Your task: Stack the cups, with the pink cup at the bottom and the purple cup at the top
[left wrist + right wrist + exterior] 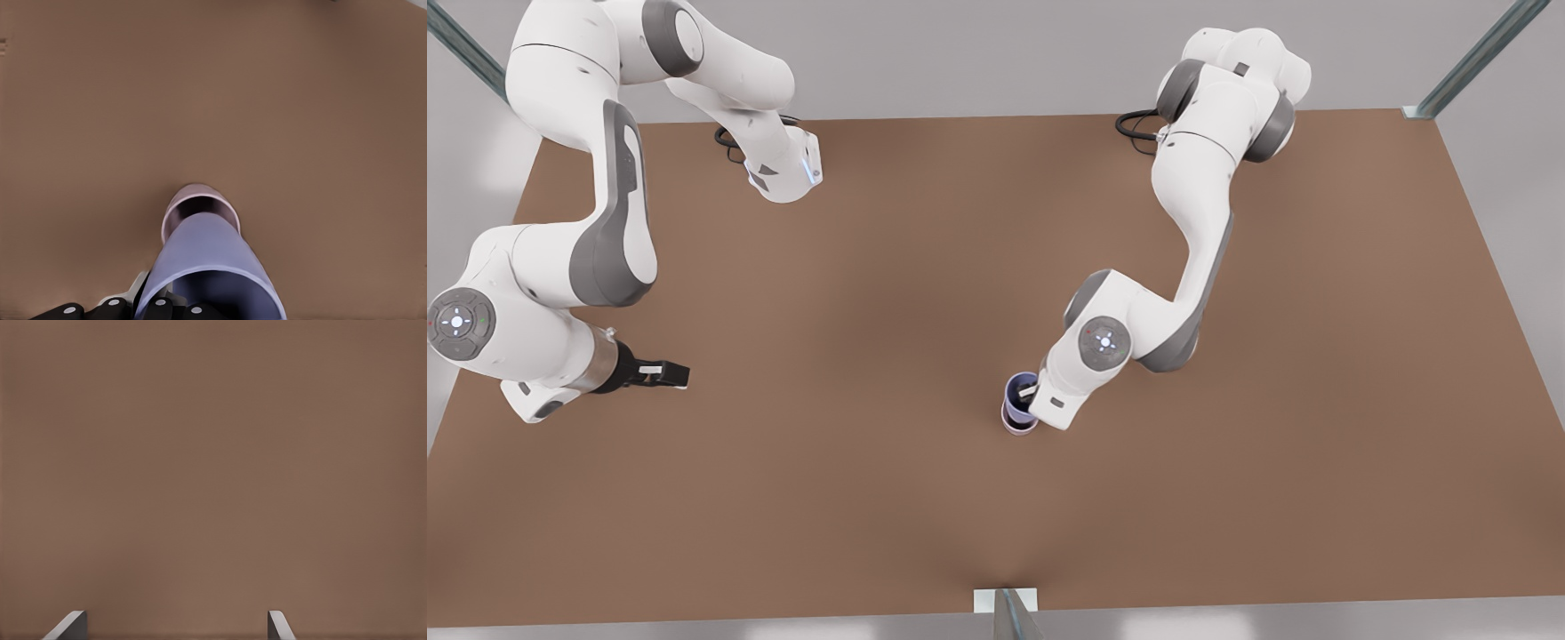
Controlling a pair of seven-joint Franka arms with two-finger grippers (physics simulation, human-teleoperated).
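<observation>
On the front view's left, the right gripper (pixel 669 373) hangs over bare brown table (pixel 854 293), fingers (pixel 70 625) spread wide and holding nothing. Toward the front view's right, the left gripper (pixel 1032 397) clasps the purple cup (pixel 1020 395) by its rim, held above the pink cup (pixel 197 204) standing on the table.

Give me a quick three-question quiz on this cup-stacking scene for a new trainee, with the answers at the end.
1. True or false: the purple cup is in the pink cup.
2. Which gripper holds the purple cup: A left, B right?
3. Fill in: the right gripper, waiting over bare table, has its jaws ____.

Key: 1 false, its base is still above the pink rim. 2 A, the left gripper, jaws clamped on the purple rim. 3 open.
</observation>
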